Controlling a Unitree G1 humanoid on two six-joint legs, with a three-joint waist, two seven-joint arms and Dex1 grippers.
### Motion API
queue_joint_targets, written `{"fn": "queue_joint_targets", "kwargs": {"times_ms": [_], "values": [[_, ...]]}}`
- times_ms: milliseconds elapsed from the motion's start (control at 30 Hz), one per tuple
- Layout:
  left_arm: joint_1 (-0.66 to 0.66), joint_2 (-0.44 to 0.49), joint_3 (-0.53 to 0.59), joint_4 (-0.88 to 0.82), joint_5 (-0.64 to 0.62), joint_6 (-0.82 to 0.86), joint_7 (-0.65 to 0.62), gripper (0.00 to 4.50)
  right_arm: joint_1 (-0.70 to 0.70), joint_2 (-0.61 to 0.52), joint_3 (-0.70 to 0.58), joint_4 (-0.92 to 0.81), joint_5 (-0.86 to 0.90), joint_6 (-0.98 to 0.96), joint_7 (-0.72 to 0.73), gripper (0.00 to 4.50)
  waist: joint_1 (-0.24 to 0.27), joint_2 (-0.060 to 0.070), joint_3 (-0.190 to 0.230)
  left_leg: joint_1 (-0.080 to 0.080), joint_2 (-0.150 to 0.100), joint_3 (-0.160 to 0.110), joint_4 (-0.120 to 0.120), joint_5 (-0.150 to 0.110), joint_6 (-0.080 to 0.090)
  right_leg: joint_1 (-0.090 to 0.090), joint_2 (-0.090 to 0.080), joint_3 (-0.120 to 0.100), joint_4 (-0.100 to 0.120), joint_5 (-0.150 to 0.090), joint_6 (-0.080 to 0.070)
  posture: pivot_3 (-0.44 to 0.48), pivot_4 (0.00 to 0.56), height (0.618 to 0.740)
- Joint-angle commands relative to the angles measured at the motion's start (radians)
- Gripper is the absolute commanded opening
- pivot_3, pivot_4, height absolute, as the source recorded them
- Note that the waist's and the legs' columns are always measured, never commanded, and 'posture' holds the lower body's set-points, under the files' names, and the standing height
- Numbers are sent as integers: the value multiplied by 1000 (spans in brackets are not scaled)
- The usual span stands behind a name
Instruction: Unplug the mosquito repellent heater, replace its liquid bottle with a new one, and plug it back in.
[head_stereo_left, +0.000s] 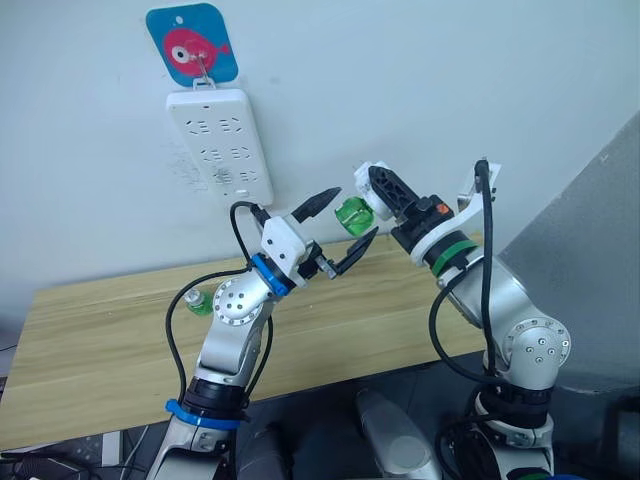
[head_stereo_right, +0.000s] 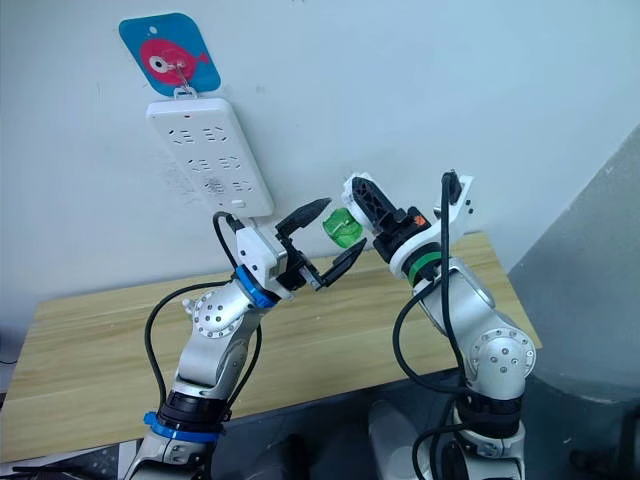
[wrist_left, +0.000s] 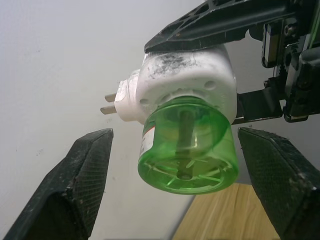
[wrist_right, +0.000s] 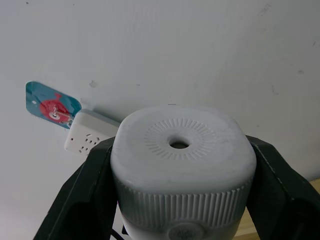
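This is looking like a plain indoor test room or lab corner rather than a lived-in home. A bare white wall (head_stereo_left: 430, 90) is filling the background, scuffed in places. A white power strip (head_stereo_left: 220, 145) is hanging on it from a hook on a blue sticker with a pink fish (head_stereo_left: 192, 43). A light wooden table (head_stereo_left: 90, 345) is standing against the wall, carrying almost nothing. Black cables (head_stereo_left: 25, 465) are lying loose below the table's edge.
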Motion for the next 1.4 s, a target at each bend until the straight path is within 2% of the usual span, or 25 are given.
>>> {"fn": "queue_joint_targets", "kwargs": {"times_ms": [33, 133, 233, 367, 400, 633, 767, 800, 867, 967, 1133, 1267, 1400], "values": [[1, -7, -18, -26, 10, -27, 4, 4103, -5, -2, 16, -14, 35, -27, 4, 2959, 0, 0, 0, 0, 0, 0, 0, 0, 0, 0, 0, 0, 0, 0, 0, -377, 219, 733], [-3, -14, -18, -25, 0, -22, 7, 4103, -4, -10, 23, -15, 44, -35, 4, 2959, 0, 0, 0, 0, 0, 0, 0, 0, 0, 0, 0, 0, 0, 0, 0, -381, 217, 733], [0, -12, -15, -19, -13, -15, -2, 3497, -2, -17, 30, -17, 51, -43, 0, 2959, 0, 0, 0, 0, 0, 0, 0, 0, 0, 0, 0, 0, 0, 0, 0, -381, 219, 733], [11, -3, -10, -13, -16, -6, -4, 2329, 0, -20, 35, -19, 58, -55, 2, 2959, -1, 0, 0, 0, 0, 0, 0, 0, 0, 0, 0, 0, 0, 0, 0, -380, 221, 733], [12, 0, -9, -11, -14, -7, -4, 2262, 1, -22, 36, -20, 60, -56, 3, 2959, -1, 0, 0, 0, 0, 0, 0, 0, 0, 0, 0, 0, 0, 0, 0, -380, 221, 733], [20, 17, -2, -19, -29, 9, -18, 2262, 12, -51, 37, -22, 74, -66, 18, 2959, 0, 0, 0, 0, 0, 0, 0, 0, 0, 0, 0, 0, 0, 0, 0, -372, 227, 733], [22, 46, -4, -29, -45, 4, -60, 2262, 29, -111, 15, -22, 95, -53, 66, 4336, 1, 0, 0, 0, 0, 0, 0, 0, 0, 0, 0, 0, 0, 0, 0, -367, 229, 733], [23, 61, -7, -31, -51, -8, -85, 2262, 41, -162, 2, -15, 132, -25, 90, 4500, 2, 0, 0, 0, 0, 0, 0, 0, 0, 0, 0, 0, 0, 0, 0, -367, 229, 733], [25, 103, -15, -27, -65, -41, -161, 2262, 62, -260, -18, 4, 209, 26, 136, 4500, 9, 0, 0, 0, 0, 0, 0, 0, 0, 0, 0, 0, 0, 0, 0, -361, 231, 733], [22, 191, -27, 27, -90, -145, -332, 2262, 102, -458, -41, 65, 399, 156, 300, 4500, 22, 0, 0, 0, 0, 1, 0, 0, 0, 0, 0, 1, -1, 0, 0, -350, 235, 733], [-6, 253, -39, 105, -130, -302, -524, 2262, 122, -647, -4, 128, 507, 292, 483, 4500, 26, 0, 0, 1, 1, 2, 0, 0, 0, 0, 1, 2, -1, 0, 0, -336, 237, 733], [-30, 260, -42, 144, -149, -353, -591, 2262, 129, -704, 42, 133, 562, 337, 581, 4500, 35, 0, 0, 1, 1, 3, 0, 0, 1, 0, 1, 3, -1, -1, 0, -318, 242, 733], [-26, 256, -45, 145, -156, -370, -614, 2262, 131, -710, 94, 115, 563, 324, 590, 4500, 50, 0, 0, 1, 1, 3, 0, 0, 1, 0, 1, 3, -1, -1, 0, -308, 247, 733]]}}
